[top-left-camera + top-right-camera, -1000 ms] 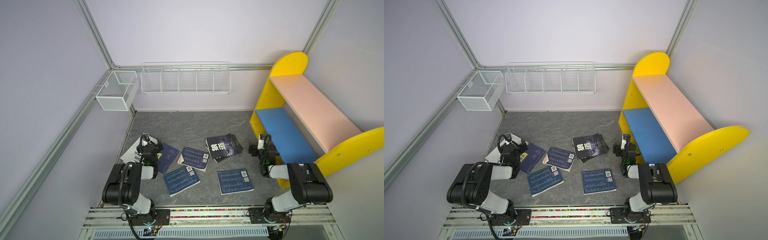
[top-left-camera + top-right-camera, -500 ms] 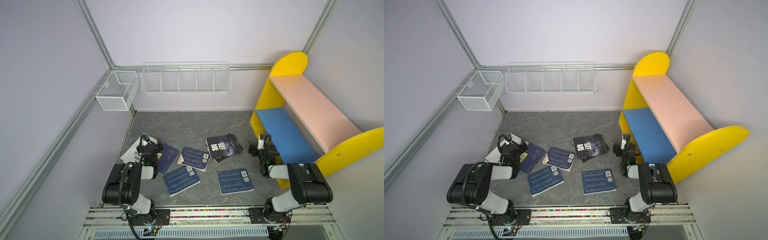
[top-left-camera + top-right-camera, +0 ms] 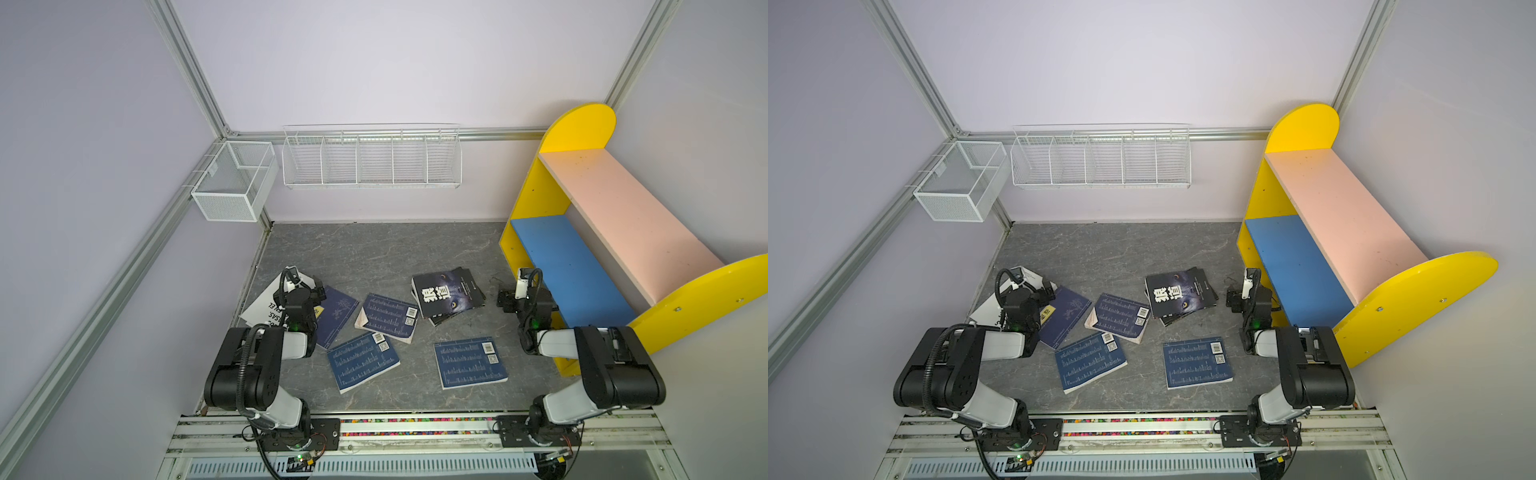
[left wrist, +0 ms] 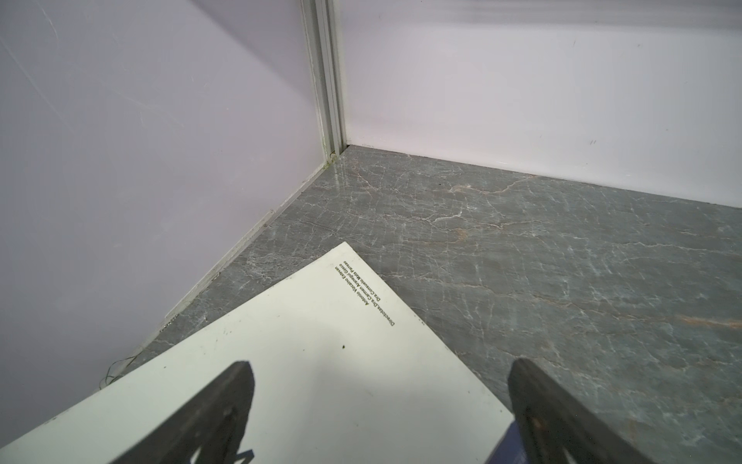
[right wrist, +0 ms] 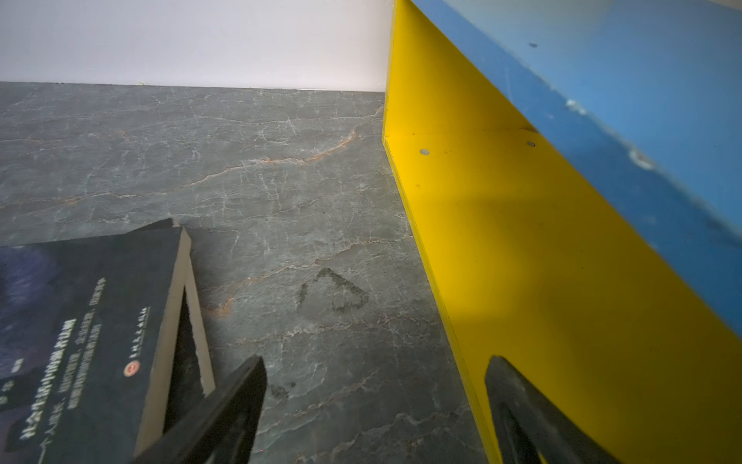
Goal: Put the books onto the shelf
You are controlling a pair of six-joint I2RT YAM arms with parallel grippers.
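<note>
Lower left: white book (image 3: 262, 307) half hidden under left gripper (image 4: 380, 363). Right gripper (image 5: 376, 361) by shelf (image 3: 582, 266). Both spread, empty. Nothing moved.

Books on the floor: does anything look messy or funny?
Yes. The books are strewn at odd angles across the floor, none on the shelf. One black book lies crooked on top of another, corners sticking out.
</note>
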